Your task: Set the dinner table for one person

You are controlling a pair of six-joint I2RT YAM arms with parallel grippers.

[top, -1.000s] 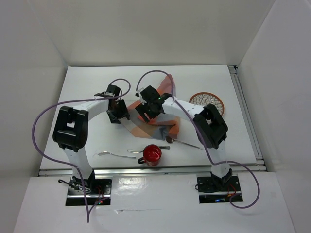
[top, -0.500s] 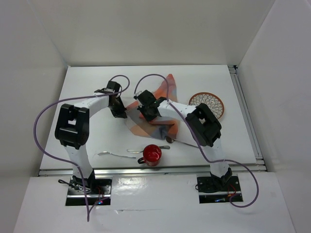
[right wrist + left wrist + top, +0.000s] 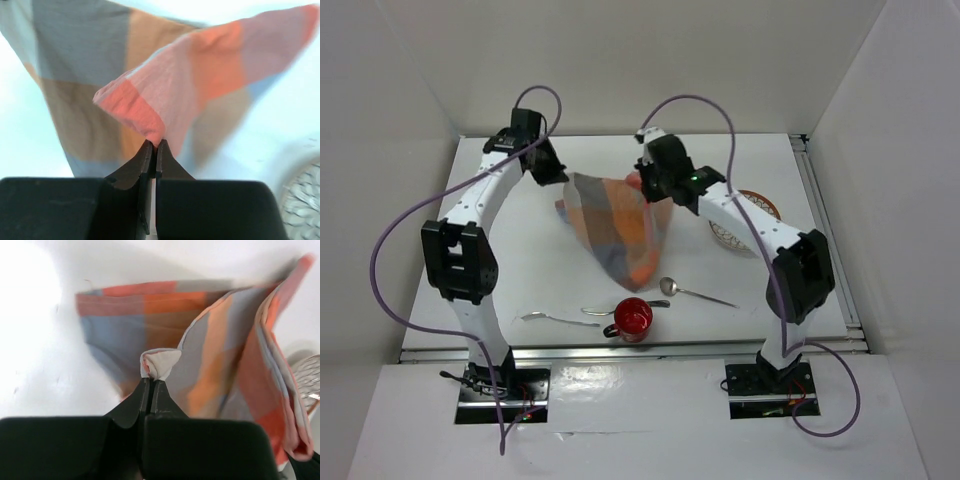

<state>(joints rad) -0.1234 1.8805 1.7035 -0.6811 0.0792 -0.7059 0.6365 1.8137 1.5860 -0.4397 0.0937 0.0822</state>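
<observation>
An orange-and-blue-grey checked cloth (image 3: 615, 225) hangs stretched between my two grippers above the back half of the white dinner table (image 3: 510, 270). My left gripper (image 3: 560, 180) is shut on one cloth corner, seen pinched at the fingertips (image 3: 151, 382) with the cloth (image 3: 210, 360) spreading beyond. Near the middle back, my right gripper (image 3: 642, 186) is shut on another corner (image 3: 154, 145), the cloth (image 3: 190, 85) draping away from it. The cloth's lower point reaches toward the front.
A red mug (image 3: 633, 318) stands near the front edge, with a fork (image 3: 548, 318) and another utensil (image 3: 603, 311) to its left and a spoon (image 3: 692, 291) to its right. An orange-rimmed plate (image 3: 760, 208) lies right, partly behind the right arm. White walls enclose the table.
Both grippers have shut on cloth corners and moved back and apart, lifting the crumpled cloth off the table and spreading it between them.
</observation>
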